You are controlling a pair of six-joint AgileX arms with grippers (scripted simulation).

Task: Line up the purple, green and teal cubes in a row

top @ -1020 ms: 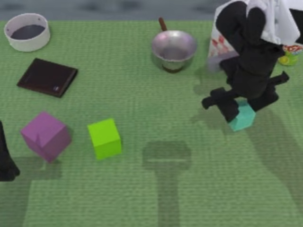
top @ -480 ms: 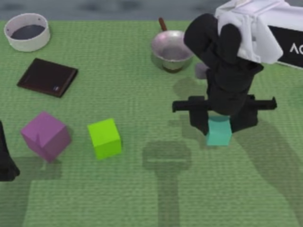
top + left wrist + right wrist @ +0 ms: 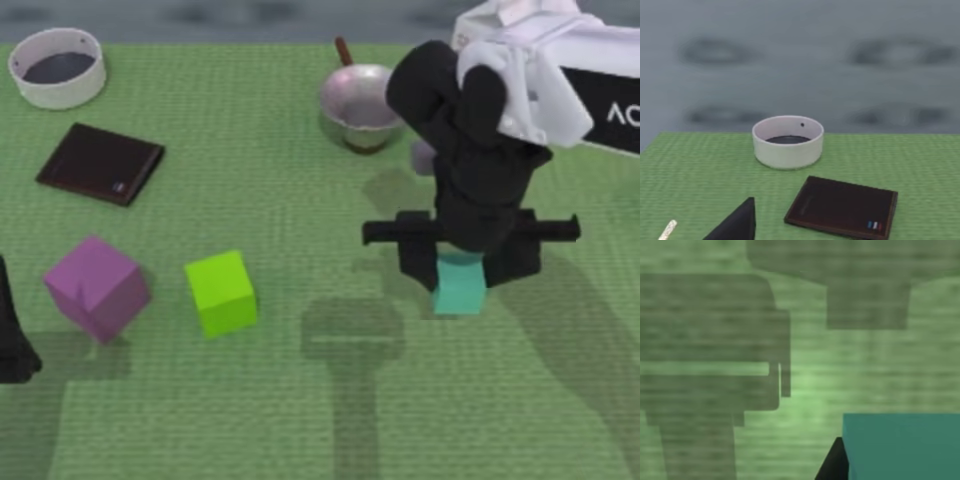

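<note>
Top view: right end effector (image 3: 462, 262) grips teal cube (image 3: 460, 288).

The right wrist view looks down on the green woven table mat (image 3: 810, 385), which fills nearly the whole picture. A flat teal face of the teal cube (image 3: 902, 447) takes up one corner, cut off by two edges of the picture (only this one face shows, plain and matte). A dark finger (image 3: 832, 462) of the right gripper lies against the cube's side, touching it; the other finger is out of view. Two broad grey shadows lie on the mat: one large and blocky with a narrower stem running off the picture, the other well apart from the cube along the far edge.
</note>
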